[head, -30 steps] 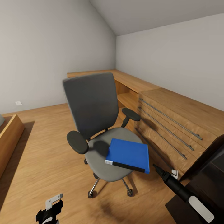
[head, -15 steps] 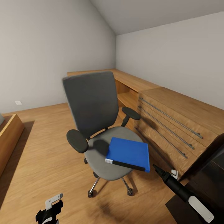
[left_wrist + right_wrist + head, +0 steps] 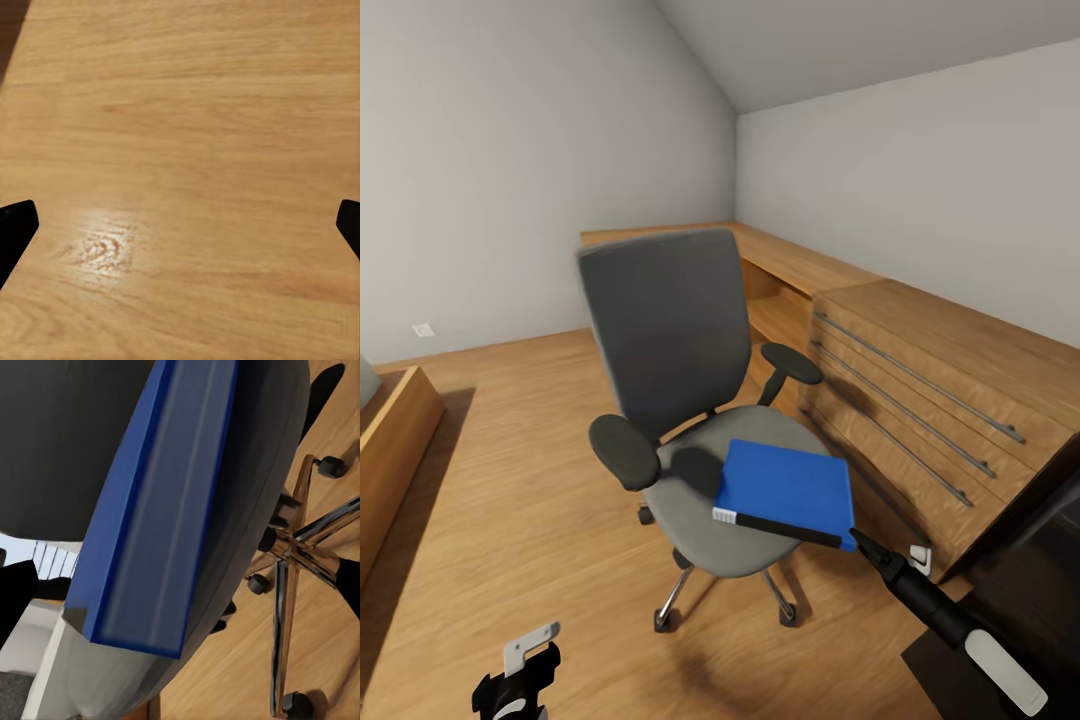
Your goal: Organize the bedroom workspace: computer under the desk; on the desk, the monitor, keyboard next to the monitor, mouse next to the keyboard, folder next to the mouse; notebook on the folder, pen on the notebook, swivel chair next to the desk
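Pale walls and a sloped ceiling close in a bedroom with a wooden floor (image 3: 510, 480), and a light wooden cabinet (image 3: 940, 390) with long bar handles runs along the far right wall. At the lower right corner a dark surface (image 3: 1040, 570) is cut off by the frame, so little of it can be made out. Another wooden piece (image 3: 390, 440) at the left edge is also cropped.

Between them stands the swivel chair (image 3: 670, 330), its grey seat facing the camera and its chrome base partly hidden under the seat. Open floor lies to its left and in front; on its right it stands near the cabinet. A blue folder (image 3: 790, 490) lies flat on the seat toward the front right, its black spine edge toward the camera and one corner past the seat's rim.

The right hand (image 3: 857, 537) reaches forward on a nearly straight arm, its tip just beside the folder's near right corner; whether they touch is unclear. In the right wrist view the folder (image 3: 157, 510) shows edge-on between two dark fingertips (image 3: 15, 592) that sit far apart, so the hand is spread and empty.

The left hand (image 3: 520, 670) hangs low over bare floor, partly cut off. Its wrist view shows both fingertips (image 3: 15, 225) wide apart over the boards.
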Tool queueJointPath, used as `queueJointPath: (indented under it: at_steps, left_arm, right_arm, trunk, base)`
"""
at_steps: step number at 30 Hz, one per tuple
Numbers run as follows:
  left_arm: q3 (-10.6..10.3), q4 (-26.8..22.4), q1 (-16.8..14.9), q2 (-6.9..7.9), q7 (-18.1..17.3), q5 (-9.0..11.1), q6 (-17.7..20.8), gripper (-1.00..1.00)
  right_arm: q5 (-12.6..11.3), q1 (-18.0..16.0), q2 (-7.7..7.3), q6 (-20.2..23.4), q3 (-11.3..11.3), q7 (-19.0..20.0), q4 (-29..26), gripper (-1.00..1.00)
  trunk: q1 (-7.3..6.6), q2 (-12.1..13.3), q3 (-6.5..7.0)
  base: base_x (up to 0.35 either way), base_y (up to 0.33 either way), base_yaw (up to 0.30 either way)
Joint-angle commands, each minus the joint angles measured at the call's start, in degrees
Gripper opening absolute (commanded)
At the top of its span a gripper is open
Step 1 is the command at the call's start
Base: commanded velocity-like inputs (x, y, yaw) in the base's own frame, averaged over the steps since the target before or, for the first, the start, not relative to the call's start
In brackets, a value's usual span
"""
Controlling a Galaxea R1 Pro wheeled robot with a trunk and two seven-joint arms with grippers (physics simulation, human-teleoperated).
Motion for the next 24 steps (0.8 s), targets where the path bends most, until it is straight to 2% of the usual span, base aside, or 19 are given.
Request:
queueJointPath:
  at_steps: [1, 15, 24]
  left_arm:
    - [0.4, 0.0, -0.1, -0.02, 0.2, -0.6, -0.2, 1.0]
    - [0.4, 0.0, -0.1, -0.02, 0.2, -0.6, -0.2, 1.0]
    - [0.4, 0.0, -0.1, -0.03, 0.2, -0.6, -0.2, 1.0]
  right_arm:
    - [-0.6, 0.0, -0.06, 0.5, 0.2, 0.1, 0.0, 1.0]
    - [-0.6, 0.0, -0.07, 0.5, 0.2, 0.2, 0.0, 1.0]
    - [-0.6, 0.0, -0.07, 0.5, 0.2, 0.2, 0.0, 1.0]
  trunk:
    - [-0.01, 0.0, -0.05]
    - [-0.01, 0.0, -0.05]
    - [-0.01, 0.0, -0.05]
  base:
    - [-0.008, 0.058, 0.0]
    - [0.0, 0.015, 0.0]
    - [0.091, 0.091, 0.0]
